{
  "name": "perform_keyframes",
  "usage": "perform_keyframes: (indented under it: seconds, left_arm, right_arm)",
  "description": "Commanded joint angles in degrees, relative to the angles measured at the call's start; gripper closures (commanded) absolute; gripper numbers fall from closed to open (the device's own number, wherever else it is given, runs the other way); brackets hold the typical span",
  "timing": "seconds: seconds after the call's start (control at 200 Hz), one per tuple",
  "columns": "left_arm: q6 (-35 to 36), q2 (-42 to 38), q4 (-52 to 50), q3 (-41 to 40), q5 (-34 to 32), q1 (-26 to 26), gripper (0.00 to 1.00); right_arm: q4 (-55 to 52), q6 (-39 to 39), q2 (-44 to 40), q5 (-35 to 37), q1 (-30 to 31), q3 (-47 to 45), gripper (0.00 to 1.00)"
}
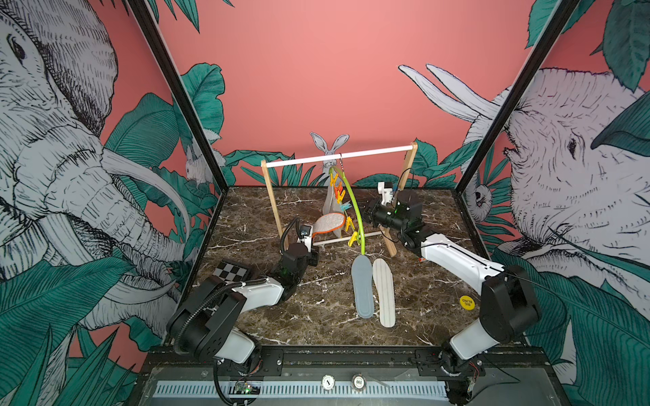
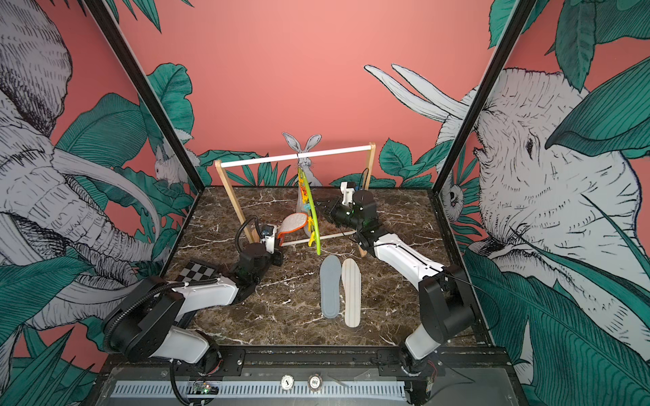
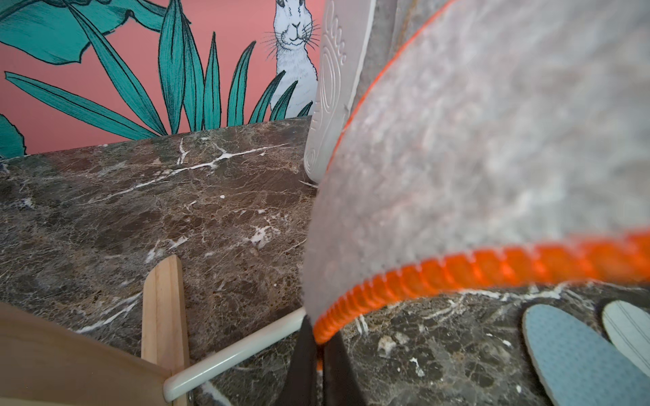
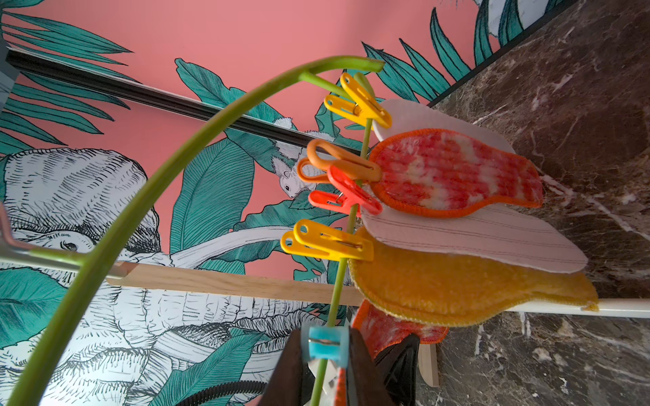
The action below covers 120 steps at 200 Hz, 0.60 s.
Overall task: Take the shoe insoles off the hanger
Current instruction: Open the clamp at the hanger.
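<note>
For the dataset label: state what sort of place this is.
Probably a staged robot test booth, not a home: left arm and right arm mounted at the front rail, a marble-look tabletop boxed by printed jungle panels, and a chequered board.

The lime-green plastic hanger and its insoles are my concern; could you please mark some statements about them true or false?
1. A grey-blue dotted insole and a white striped insole lie side by side on the brown marble table. True.
2. The lime-green curved plastic hanger lies flat on the table. False: it hangs from the white rack bar.
3. The left gripper is shut on the orange-stitched edge of a grey felt-backed insole. True.
4. The right gripper holds a yellow peg. False: its jaws pinch the small blue plastic peg.
5. No insole remains pegged. False: several hang clipped, including a red-orange mottled insole.
</note>
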Motion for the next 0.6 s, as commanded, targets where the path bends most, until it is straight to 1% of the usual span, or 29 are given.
perform_keyframes:
  seconds: [0.0,0.38,0.595]
  left_arm:
    - [-0.8,-2.2,1.1,-1.0,-0.8,0.3,1.00]
    - [-1.0,-2.8,1.4,-2.3,-1.4,0.3,1.00]
    - [-0.8,-3.1,1.4,-2.7,-1.5,0.3,1.00]
  right_arm:
    - [2.8,-0.5,0.3,-1.0,0.3,1.8,0.81]
    - [2.2,-1.0,0.7,-1.6,0.8,2.2,0.79]
    - [-1.4,-3.7,0.0,-1.4,1.1,2.9,0.79]
